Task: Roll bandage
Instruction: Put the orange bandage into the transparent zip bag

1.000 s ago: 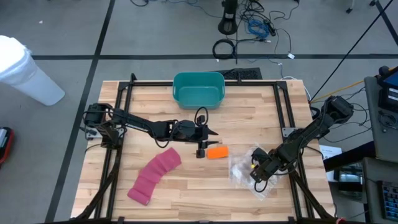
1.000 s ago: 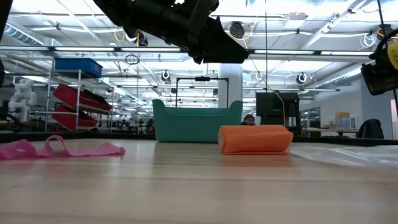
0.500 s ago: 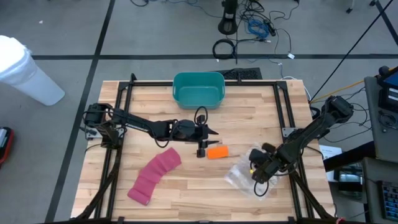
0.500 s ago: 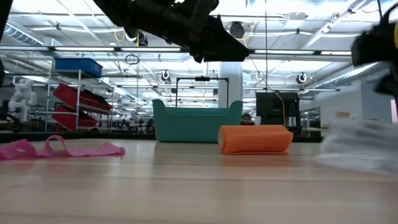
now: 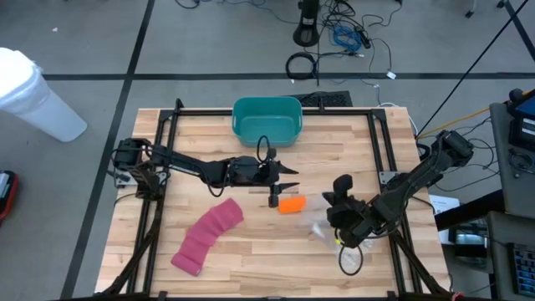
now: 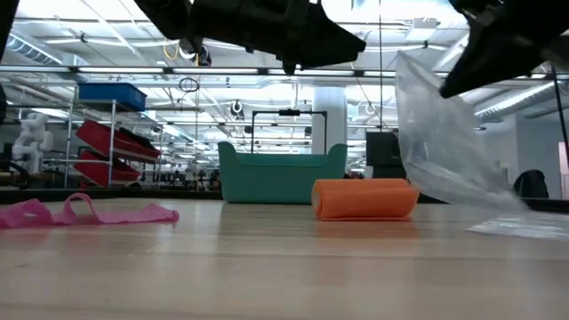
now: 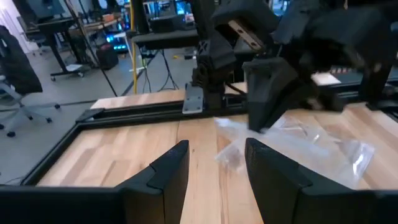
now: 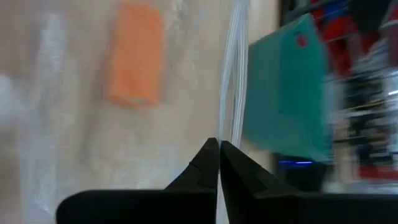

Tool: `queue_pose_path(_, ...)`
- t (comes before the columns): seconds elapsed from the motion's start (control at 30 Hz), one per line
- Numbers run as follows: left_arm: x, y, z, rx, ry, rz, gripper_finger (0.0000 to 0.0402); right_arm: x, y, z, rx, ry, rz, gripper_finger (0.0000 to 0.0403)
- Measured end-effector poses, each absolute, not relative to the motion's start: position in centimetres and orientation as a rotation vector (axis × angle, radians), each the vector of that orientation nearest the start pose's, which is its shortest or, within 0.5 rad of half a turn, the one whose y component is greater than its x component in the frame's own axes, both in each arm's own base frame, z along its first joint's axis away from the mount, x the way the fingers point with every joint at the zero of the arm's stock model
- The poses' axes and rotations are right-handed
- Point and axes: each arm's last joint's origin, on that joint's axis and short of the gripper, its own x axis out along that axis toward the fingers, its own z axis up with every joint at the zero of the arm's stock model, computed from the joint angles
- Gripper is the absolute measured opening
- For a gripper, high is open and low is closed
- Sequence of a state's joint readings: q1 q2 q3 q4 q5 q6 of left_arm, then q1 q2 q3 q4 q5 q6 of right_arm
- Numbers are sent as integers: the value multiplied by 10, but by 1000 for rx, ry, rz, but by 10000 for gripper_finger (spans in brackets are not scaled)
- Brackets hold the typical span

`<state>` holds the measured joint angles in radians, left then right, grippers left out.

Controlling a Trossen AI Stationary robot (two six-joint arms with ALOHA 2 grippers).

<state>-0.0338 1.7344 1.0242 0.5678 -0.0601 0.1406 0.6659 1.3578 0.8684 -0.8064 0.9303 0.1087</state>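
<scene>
Two dark fingers of the right gripper [image 8: 217,146] are pinched tight on a clear plastic bag [image 6: 440,142] lifted off the table [image 5: 251,251], with the rolled orange bandage [image 5: 292,204] at its nine o'clock, the left gripper [image 5: 288,176] part-open and empty at the roll's twelve, and pink bandage [image 5: 207,236] unrolled at seven.

Around the wooden desk [image 5: 251,251] we see a grey floor [image 5: 209,38] crossed by dark seams, with black cables [image 5: 334,38] coiled on it beyond the desk's far edge and a white bin [image 5: 33,92] to one side. Looking level across, we find a long hall: ceiling lights [image 6: 107,36] overhead, shelving [image 6: 111,133] holding red and blue bins (quite far back).
</scene>
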Motion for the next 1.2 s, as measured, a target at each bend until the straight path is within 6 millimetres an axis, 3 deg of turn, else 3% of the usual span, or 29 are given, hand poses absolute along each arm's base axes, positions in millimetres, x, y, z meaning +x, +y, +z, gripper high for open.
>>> queue_pose_path(0.17, 387, -11, 245, 169, 117, 16, 164, 206, 125, 209, -1169, 898, -323, 0)
queue_pose_path(0.37, 388, -16, 247, 439, 101, -42, 164, 218, 127, 202, -1486, 913, -365, 0)
queue_pose_path(0.53, 388, -20, 250, 318, 74, -47, 164, 227, 122, 198, -1637, 933, -499, 0)
queue_pose_path(0.7, 388, -19, 251, 229, 72, -24, 164, 236, 116, 196, -1696, 970, -563, 0)
queue_pose_path(1.2, 388, -17, 251, 219, 79, 25, 164, 247, 120, 203, -1726, 968, -589, 0)
